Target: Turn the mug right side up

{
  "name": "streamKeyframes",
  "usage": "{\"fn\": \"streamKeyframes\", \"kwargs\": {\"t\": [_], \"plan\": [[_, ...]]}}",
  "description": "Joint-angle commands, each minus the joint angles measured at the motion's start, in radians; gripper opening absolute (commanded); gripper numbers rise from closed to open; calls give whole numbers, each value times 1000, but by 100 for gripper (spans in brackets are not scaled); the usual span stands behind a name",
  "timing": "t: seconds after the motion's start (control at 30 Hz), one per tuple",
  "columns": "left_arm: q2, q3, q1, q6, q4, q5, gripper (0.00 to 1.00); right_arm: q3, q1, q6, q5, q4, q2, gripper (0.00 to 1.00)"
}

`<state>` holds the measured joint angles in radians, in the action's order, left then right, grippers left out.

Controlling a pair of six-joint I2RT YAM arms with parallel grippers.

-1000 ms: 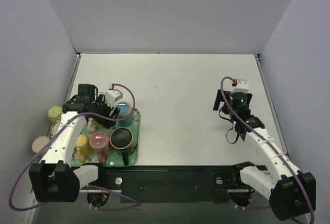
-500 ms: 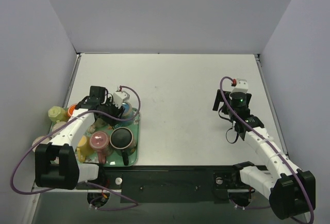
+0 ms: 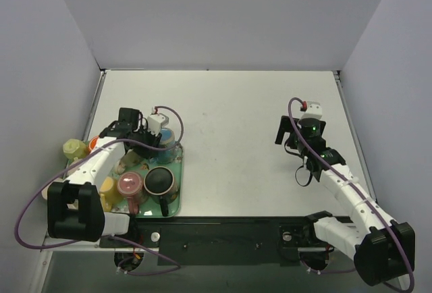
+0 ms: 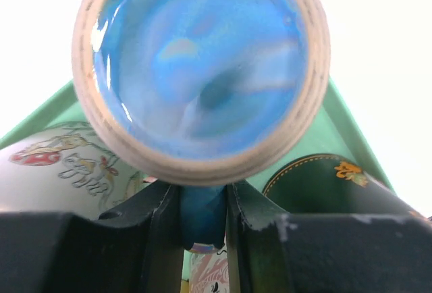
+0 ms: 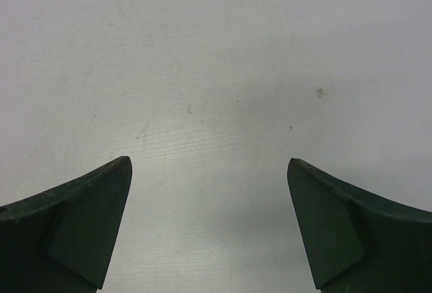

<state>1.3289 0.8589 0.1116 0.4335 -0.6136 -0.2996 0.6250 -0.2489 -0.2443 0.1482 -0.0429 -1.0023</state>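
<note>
A blue mug (image 3: 167, 147) stands upside down at the back of the green tray (image 3: 177, 202). The left wrist view shows its glazed blue base with a bare clay ring (image 4: 200, 63) facing up. My left gripper (image 3: 157, 142) is at the mug's near side, shut on its blue handle (image 4: 202, 215), which fills the gap between both fingers (image 4: 159, 225). My right gripper (image 3: 287, 138) hangs open over bare table on the right, nothing between its fingers (image 5: 88, 225).
Sharing the tray are a black mug (image 3: 160, 181), a pink mug (image 3: 129, 185) and a yellow one (image 3: 106, 195). A mushroom-print mug (image 4: 61, 165) and a dark gold-trimmed mug (image 4: 324, 178) flank the blue one. A pale yellow object (image 3: 71, 148) lies left of the tray.
My left gripper moved right to the blue mug and its jaws closed onto the handle. The right arm barely shifted.
</note>
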Motion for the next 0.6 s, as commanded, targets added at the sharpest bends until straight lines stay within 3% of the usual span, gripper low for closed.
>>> {"fn": "streamKeyframes", "kwargs": {"t": [0.0, 0.1, 0.2, 0.33, 0.5, 0.57], "plan": [[-33, 213, -1, -163, 46, -55, 0, 163, -116, -69, 107, 144, 19, 93], [-8, 354, -1, -242, -26, -119, 0, 261, -242, -90, 168, 225, 16, 93], [-13, 431, -1, -301, -44, -153, 0, 294, -303, -205, 84, 178, 36, 93], [-31, 535, 0, -410, -58, -248, 0, 298, -430, -371, 24, -13, 4, 93], [-80, 566, 17, -654, 50, -513, 0, 256, -619, -458, -16, -458, -70, 91], [-117, 555, 49, -713, 101, -527, 0, 309, -665, -470, 20, -456, -116, 87]]}}
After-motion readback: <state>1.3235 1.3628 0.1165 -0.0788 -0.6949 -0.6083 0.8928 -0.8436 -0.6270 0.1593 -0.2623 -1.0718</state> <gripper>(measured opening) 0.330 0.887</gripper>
